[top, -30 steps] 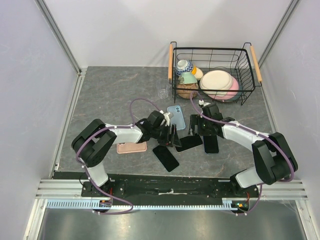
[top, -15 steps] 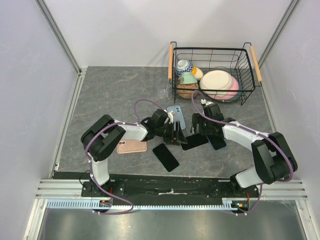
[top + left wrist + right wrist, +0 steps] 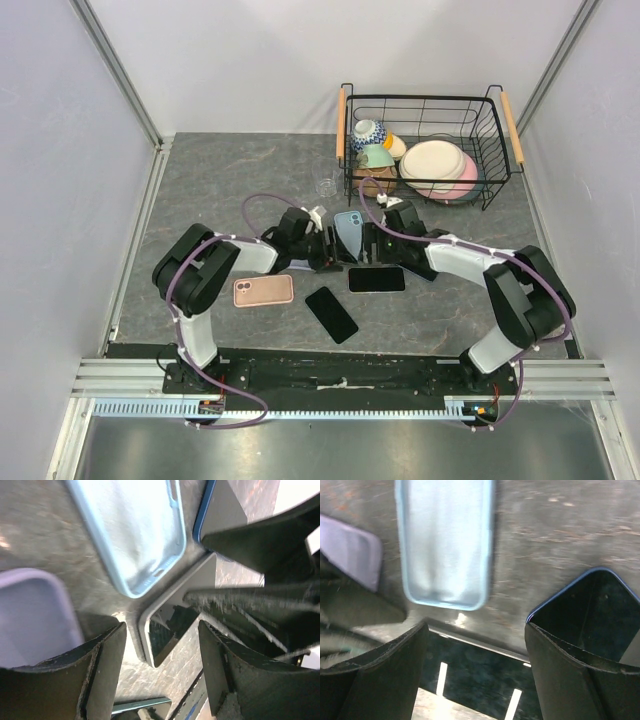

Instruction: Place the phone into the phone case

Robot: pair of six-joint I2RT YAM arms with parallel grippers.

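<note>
From above, on a mottled grey stone table [image 3: 220, 190], the matte pale-blue case [image 3: 348, 235] lies between the left gripper [image 3: 327, 250] and right gripper [image 3: 371, 246]. The glossy black phone [image 3: 377, 279] lies flat at the case's 5 o'clock.

Left wrist: jaws spread and empty above the silver-rimmed, round-cornered phone [image 3: 167, 630].

Right wrist: jaws apart, grasping nothing, with the soft case [image 3: 445, 545] at 11 o'clock.

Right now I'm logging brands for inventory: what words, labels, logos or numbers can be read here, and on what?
No text can be read.
The light blue case, the pink phone, the black phone beside the case and the nearer black phone show no legible marks.
Bowls in the wire basket: too small to tell.
</note>
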